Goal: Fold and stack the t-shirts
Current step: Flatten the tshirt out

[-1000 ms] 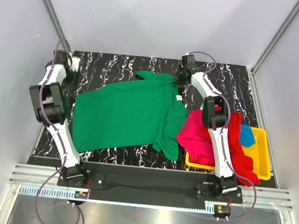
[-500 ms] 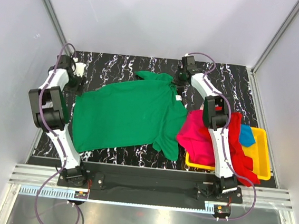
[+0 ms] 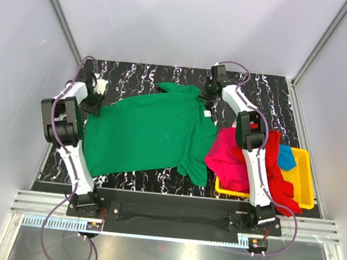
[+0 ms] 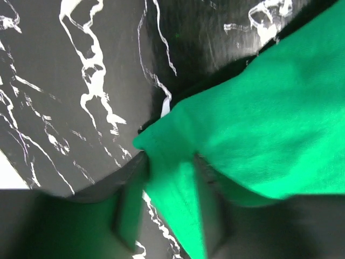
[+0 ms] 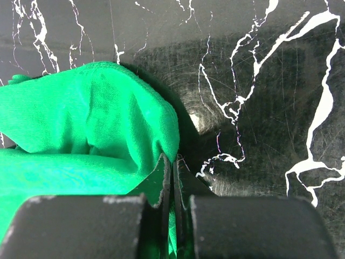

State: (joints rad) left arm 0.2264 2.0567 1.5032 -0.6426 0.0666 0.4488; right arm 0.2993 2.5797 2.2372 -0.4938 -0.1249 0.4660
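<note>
Right gripper [image 5: 171, 171]: jaws closed flat together on a fold of the green t-shirt [image 5: 81, 135]. The cloth bunches up at the left of the right wrist view. In the top view this gripper [image 3: 206, 96] sits at the upper centre, on the shirt's collar end.

Left gripper [image 4: 170, 178]: its two fingers [image 4: 129, 210] stand apart, one on either side of a strip of green cloth at the lower centre of the left wrist view. The picture is blurred there, so it cannot be told whether the cloth is pinched or merely between them. In the top view this gripper [image 3: 93, 102] is at the upper left, at the shirt's left corner.

Green t-shirt [image 3: 154, 134]: spread open on the black marbled table [image 3: 135, 77], filling the centre of the frame.

Right of frame: the magenta-pink t-shirt [image 3: 225, 156] is heaped against the green shirt's right edge. The red t-shirt [image 3: 279, 183] and blue t-shirt [image 3: 286, 157] are bundled over the yellow tray [image 3: 308, 180], partly behind the right arm.
</note>
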